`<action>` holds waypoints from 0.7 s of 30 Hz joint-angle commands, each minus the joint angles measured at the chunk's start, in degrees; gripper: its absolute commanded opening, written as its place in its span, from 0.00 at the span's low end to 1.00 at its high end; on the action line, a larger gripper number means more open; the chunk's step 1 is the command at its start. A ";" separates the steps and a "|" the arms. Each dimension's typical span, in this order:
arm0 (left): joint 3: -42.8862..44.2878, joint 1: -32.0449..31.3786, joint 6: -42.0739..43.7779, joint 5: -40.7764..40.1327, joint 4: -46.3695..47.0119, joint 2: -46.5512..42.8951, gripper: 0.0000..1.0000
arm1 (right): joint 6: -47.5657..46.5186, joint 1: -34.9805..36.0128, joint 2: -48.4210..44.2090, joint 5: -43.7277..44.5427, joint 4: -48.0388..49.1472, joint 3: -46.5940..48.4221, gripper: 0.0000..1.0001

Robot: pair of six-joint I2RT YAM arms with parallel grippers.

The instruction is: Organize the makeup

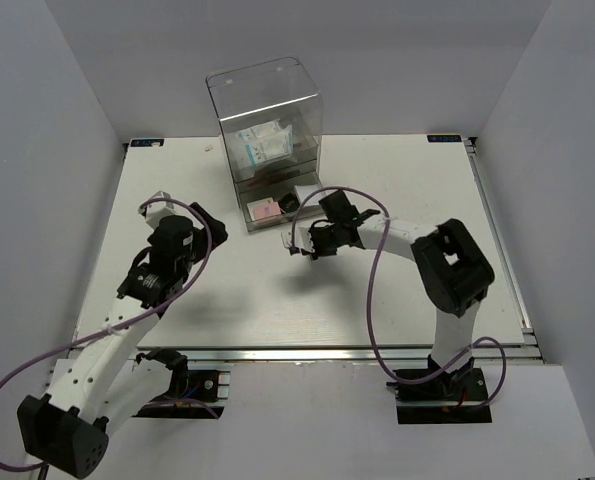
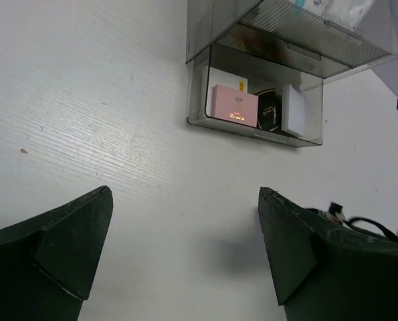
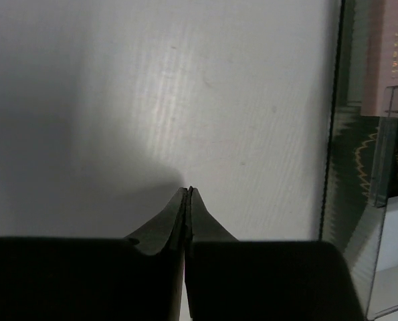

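Note:
The clear acrylic drawer box (image 1: pixel 267 110) stands at the back middle of the table. Blue-printed packets (image 1: pixel 261 145) lie in its upper level and show in the left wrist view (image 2: pixel 332 8). Dark-red shapes (image 1: pixel 269 179) lie below them, too blurred to name. The bottom drawer (image 1: pixel 252 222) is pulled out and holds a pink box (image 2: pixel 235 105), the dark compact (image 2: pixel 268 110) and a white item (image 2: pixel 293 111). My left gripper (image 2: pixel 185 194) is open and empty, left of the drawer (image 1: pixel 207 222). My right gripper (image 3: pixel 187 190) is shut and empty, just in front of the drawer (image 1: pixel 297 246).
White walls close in the table on the left, back and right. The drawer's front wall (image 3: pixel 339 134) stands close to the right of my right fingers. Purple cables (image 1: pixel 377 270) loop over both arms. A metal rail (image 1: pixel 327 352) runs along the near edge.

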 commanded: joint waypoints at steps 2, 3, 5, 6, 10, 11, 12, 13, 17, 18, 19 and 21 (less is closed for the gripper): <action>-1.29 0.34 -3.19 -1.76 -5.69 -5.16 0.98 | -0.97 0.60 5.97 9.96 11.99 7.07 0.00; -1.47 0.34 -3.37 -1.94 -6.13 -5.69 0.98 | -0.79 0.60 7.29 10.32 12.52 8.31 0.00; -1.82 0.42 -3.98 -2.12 -7.36 -6.66 0.98 | -0.09 0.77 10.72 11.63 13.75 10.60 0.03; -2.08 0.42 -4.16 -2.47 -7.72 -7.45 0.98 | 0.00 0.69 11.77 12.16 16.71 12.26 0.04; -1.91 0.42 -4.60 -3.08 -9.30 -8.24 0.98 | 0.97 0.86 17.13 13.92 21.39 16.05 0.16; -1.74 0.42 -4.77 -3.17 -9.91 -8.24 0.98 | 1.05 0.86 17.93 14.45 22.36 16.75 0.18; -1.56 0.34 -4.77 -3.43 -10.18 -8.16 0.98 | 1.32 0.86 19.33 14.80 23.59 17.72 0.19; -1.47 0.42 -4.86 -3.52 -10.62 -8.07 0.98 | 1.58 0.78 19.95 15.50 26.65 17.99 0.21; -1.12 0.34 -5.48 -3.79 -11.23 -7.80 0.98 | 4.31 0.95 22.06 17.53 35.44 18.34 0.28; -1.21 0.34 -5.65 -3.79 -11.24 -7.72 0.98 | 4.57 0.95 22.85 17.62 36.34 18.78 0.34; -1.38 0.34 -5.91 -3.87 -11.41 -7.72 0.98 | 4.74 0.95 23.20 17.53 37.13 18.95 0.37; -1.30 0.34 -6.09 -3.96 -11.50 -7.63 0.98 | 4.66 0.95 24.00 16.83 38.89 19.31 0.46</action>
